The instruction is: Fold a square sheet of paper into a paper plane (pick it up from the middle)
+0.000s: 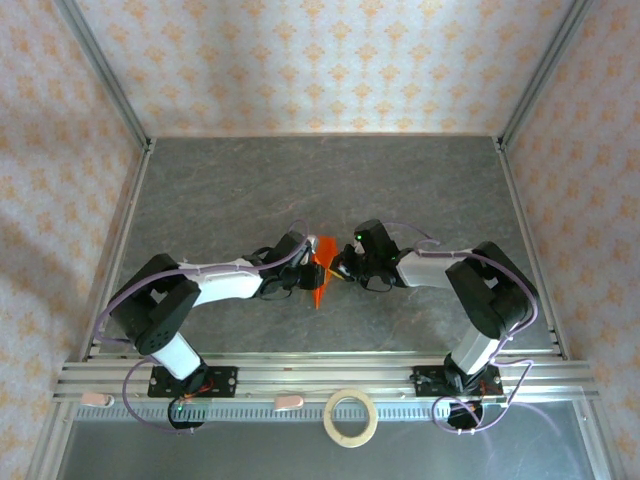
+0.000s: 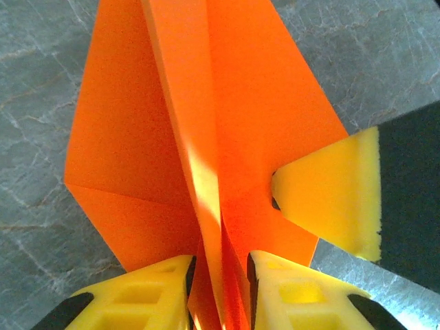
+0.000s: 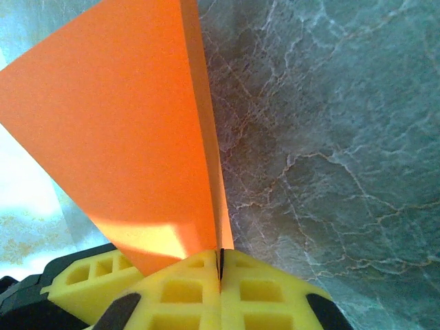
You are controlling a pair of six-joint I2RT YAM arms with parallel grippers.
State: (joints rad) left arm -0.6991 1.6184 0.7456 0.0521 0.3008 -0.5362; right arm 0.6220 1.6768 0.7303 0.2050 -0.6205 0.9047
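Grey stone bench (image 1: 300, 180), mid-frame in the top view: the left arm (image 1: 215, 282) and right arm (image 1: 470, 285) meet from opposite sides over the orange plane (image 1: 321, 280), which sits between them at the centre of the picture. The plane's long axis runs up and down that frame, from the arms' bases toward the far wall, so both hands reach it crosswise, each about equally near.

In the right wrist view, the right hand (image 3: 221, 265) is pressed together on the plane at the bottom of the frame, and the paper rises from the seam toward the upper left.

In the left wrist view, the left hand (image 2: 220, 289) brackets the centre crease at the bottom edge. Its fingers (image 2: 148, 292) stand narrowly apart with the folded layers between them. Whether they clamp the paper firmly cannot be told. The plane's length runs straight up the frame from this hand, and one finger of the right hand (image 2: 337, 196) pinches the wing at the right.

The next fold likely depends on this crease staying in line with the left hand.
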